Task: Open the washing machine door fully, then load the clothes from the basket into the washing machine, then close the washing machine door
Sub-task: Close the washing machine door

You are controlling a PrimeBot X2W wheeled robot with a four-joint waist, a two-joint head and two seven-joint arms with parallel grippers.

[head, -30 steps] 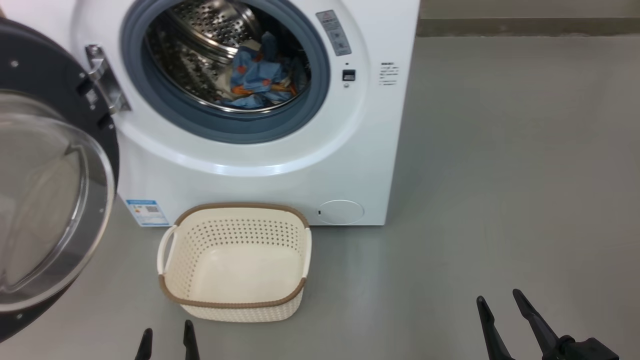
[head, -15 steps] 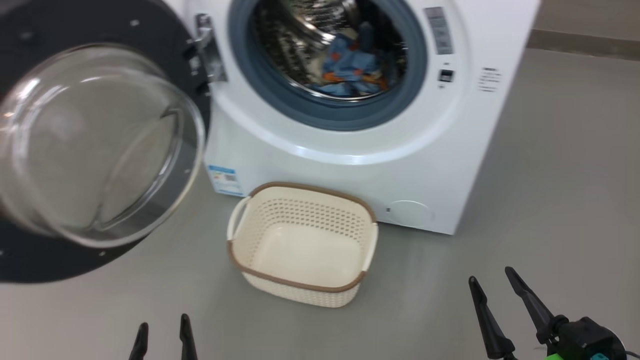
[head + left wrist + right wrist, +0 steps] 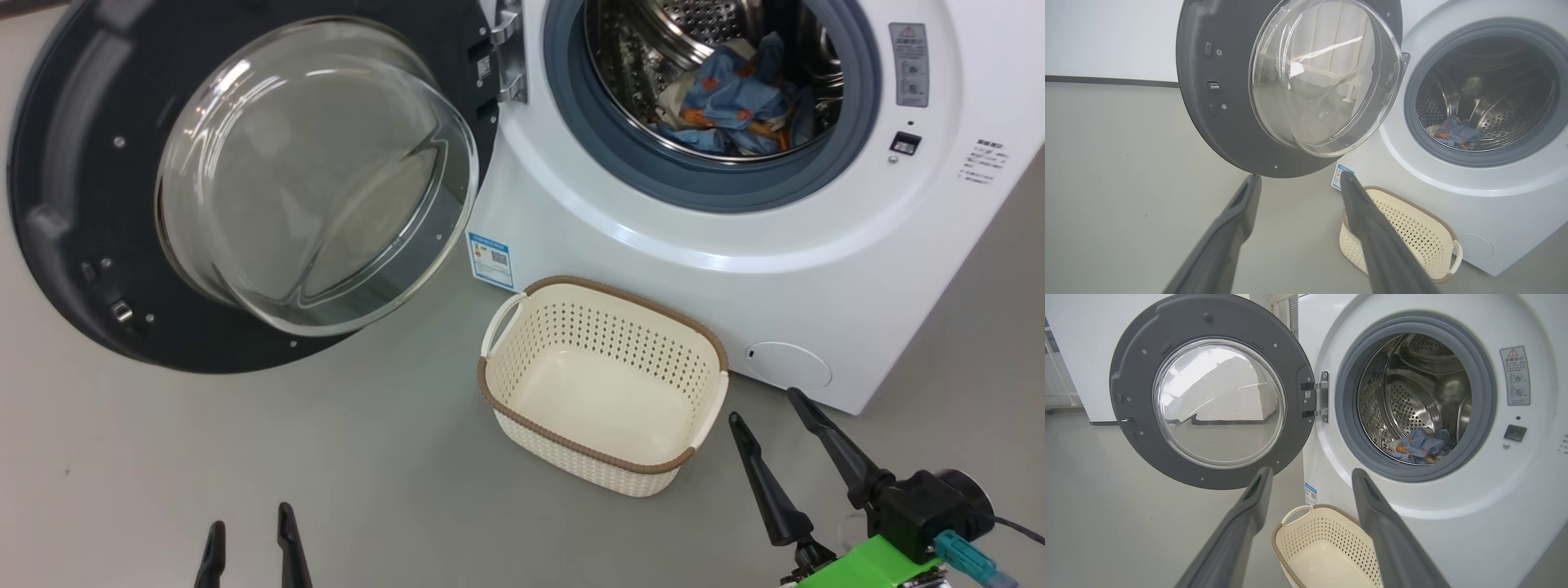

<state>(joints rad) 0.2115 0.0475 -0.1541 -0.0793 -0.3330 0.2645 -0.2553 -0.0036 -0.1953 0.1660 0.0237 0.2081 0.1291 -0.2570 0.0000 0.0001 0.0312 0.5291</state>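
The door (image 3: 73,204) hangs wide open at upper left. The clothes (image 3: 731,102) lie inside the washer (image 3: 735,269) at upper right, and the basket (image 3: 571,461) sits empty at centre. Along the bottom edge, the left gripper (image 3: 250,518) and right gripper (image 3: 764,406) are both spread — holding nothing.

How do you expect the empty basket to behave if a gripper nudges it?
The basket looks like thin perforated plastic and sits empty, so probably light and fairly stiff. On the smooth floor it would likely slide rather than tip, given its wide base.
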